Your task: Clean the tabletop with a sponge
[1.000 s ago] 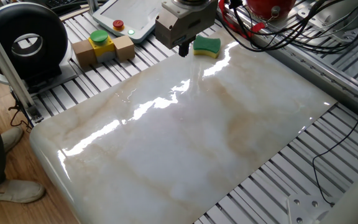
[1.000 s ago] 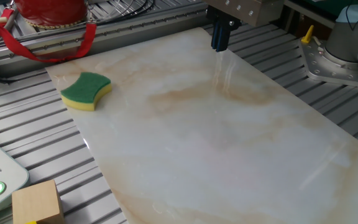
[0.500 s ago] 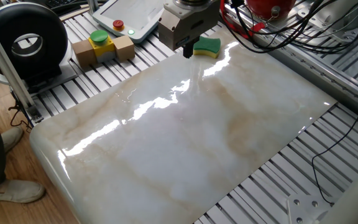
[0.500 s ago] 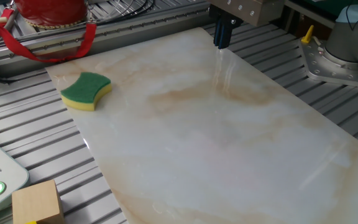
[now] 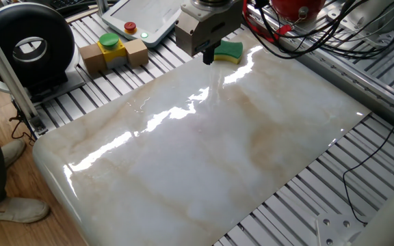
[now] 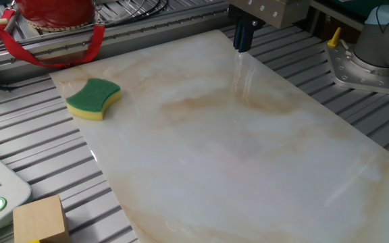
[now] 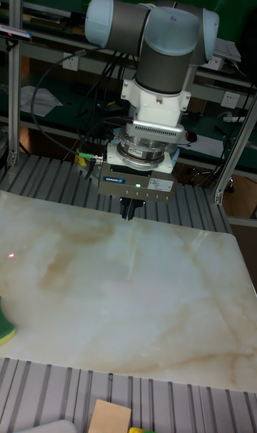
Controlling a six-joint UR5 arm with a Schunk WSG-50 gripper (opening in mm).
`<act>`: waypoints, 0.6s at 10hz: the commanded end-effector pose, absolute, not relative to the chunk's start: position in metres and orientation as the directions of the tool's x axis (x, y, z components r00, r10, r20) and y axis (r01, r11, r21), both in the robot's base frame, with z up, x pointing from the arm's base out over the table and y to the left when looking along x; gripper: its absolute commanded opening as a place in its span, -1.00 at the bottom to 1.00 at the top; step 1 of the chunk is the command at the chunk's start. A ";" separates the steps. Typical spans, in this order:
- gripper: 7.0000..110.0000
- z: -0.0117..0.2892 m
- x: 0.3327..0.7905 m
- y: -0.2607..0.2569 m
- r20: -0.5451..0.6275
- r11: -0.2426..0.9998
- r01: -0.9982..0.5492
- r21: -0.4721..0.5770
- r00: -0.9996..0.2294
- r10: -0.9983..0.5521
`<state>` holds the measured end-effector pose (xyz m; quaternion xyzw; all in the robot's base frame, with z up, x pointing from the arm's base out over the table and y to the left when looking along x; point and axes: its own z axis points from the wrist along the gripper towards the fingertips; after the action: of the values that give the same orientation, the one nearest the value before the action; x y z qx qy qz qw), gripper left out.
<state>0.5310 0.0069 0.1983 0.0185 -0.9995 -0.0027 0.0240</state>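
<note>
While the gripper (image 6: 242, 44) seems clenched — empty — the sponge (image 6: 93, 98) lies green-topped, yellow-bottomed.

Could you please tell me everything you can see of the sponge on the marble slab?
The sponge is a small block with waisted, curved sides: a green scouring layer on top of yellow foam. It lies flat, green side up, near a corner of the tabletop, close to the edge beside the ribbed metal slats. Nothing holds it; the gripper hangs over the slab's far edge, well apart from it. In the tall fixed view only a sliver shows at the left border.
</note>
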 end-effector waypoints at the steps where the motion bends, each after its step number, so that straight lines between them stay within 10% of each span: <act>1: -1.00 0.200 0.525 0.018 0.069 0.998 -0.032 0.052 -0.997 -0.036; 6: -1.00 0.200 0.525 0.016 0.068 0.998 -0.037 0.045 -0.997 -0.040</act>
<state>0.5255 0.0128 0.1986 0.0211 -0.9991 -0.0142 0.0346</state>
